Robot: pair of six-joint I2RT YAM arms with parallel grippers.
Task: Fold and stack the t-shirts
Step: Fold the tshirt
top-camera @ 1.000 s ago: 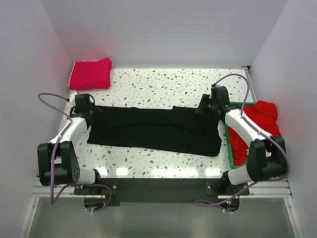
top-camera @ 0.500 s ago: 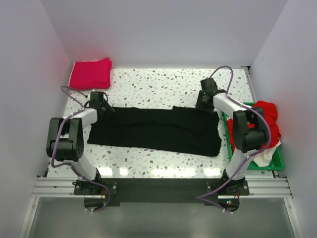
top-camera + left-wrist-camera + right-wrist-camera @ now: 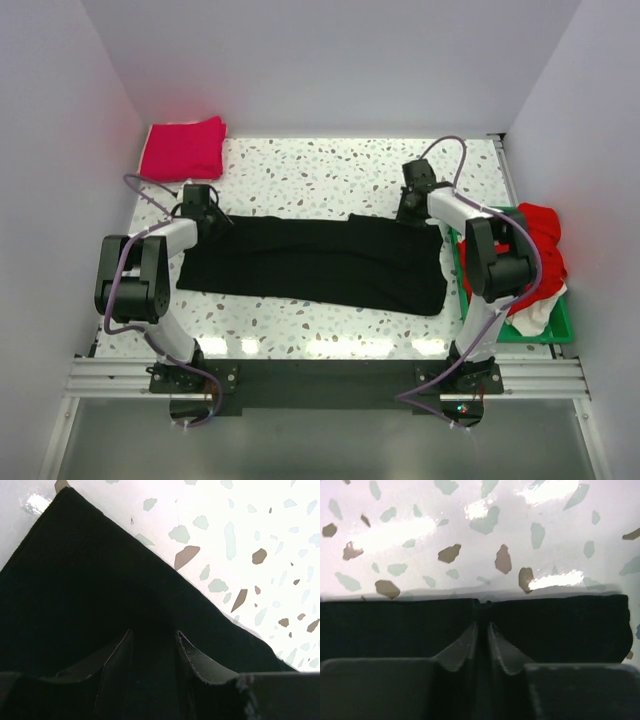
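A large black cotton t-shirt [image 3: 315, 262] lies flattened into a long band across the middle of a white speckled table [image 3: 300, 175]. Each arm reaches to one far corner of it.

The left gripper [image 3: 155, 634] sits over the left corner. Its fingers are a little apart with black cloth between them, and whether they clamp it cannot be told. The right gripper [image 3: 482, 626] has its fingers almost together, pinching the shirt's far edge near the right corner.

A green plastic tray [image 3: 540, 335] at the table's right edge holds a crumpled bright red t-shirt [image 3: 540, 230] and a white t-shirt [image 3: 535, 310], both spilling over the rim. A folded magenta-pink t-shirt [image 3: 183, 148] rests alone in the far left corner.

The likely risk is an uneven hold. If one corner slips free, or a pinch catches only the top layer, the fold would go crooked. The right arm, close to the tray, could also snag the red cloth.
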